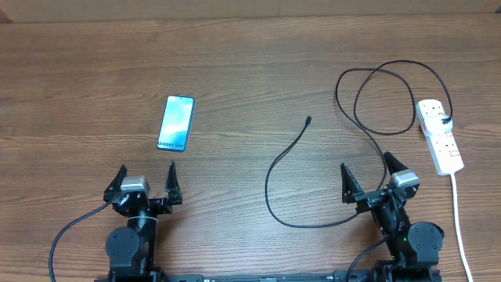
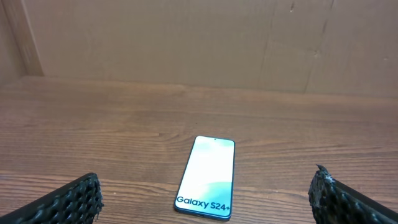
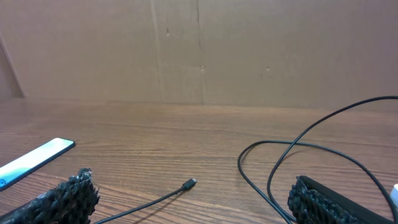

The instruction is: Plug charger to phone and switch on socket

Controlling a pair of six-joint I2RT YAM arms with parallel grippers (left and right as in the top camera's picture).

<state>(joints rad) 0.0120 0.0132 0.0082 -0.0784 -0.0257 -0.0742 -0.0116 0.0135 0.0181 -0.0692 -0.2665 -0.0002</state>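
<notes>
The phone (image 1: pixel 175 123) lies flat at the left of the wooden table, its light-blue screen lit and reading "Galaxy S24+". It lies just ahead of my open left gripper (image 1: pixel 147 172), centred between the fingers in the left wrist view (image 2: pixel 207 177). The charger (image 1: pixel 267 188) is a thin black cable curving across the middle. Its small plug tip (image 1: pixel 308 120) lies free on the wood. The cable loops at the right toward the socket (image 1: pixel 439 135), a white strip with red switches. My right gripper (image 1: pixel 366 164) stands open, with the plug tip (image 3: pixel 189 183) ahead of it.
A white cord (image 1: pixel 460 219) trails from the socket down the right edge. A brown cardboard wall (image 2: pixel 186 43) closes off the far side of the table. The phone's corner (image 3: pixel 34 160) shows at the left of the right wrist view.
</notes>
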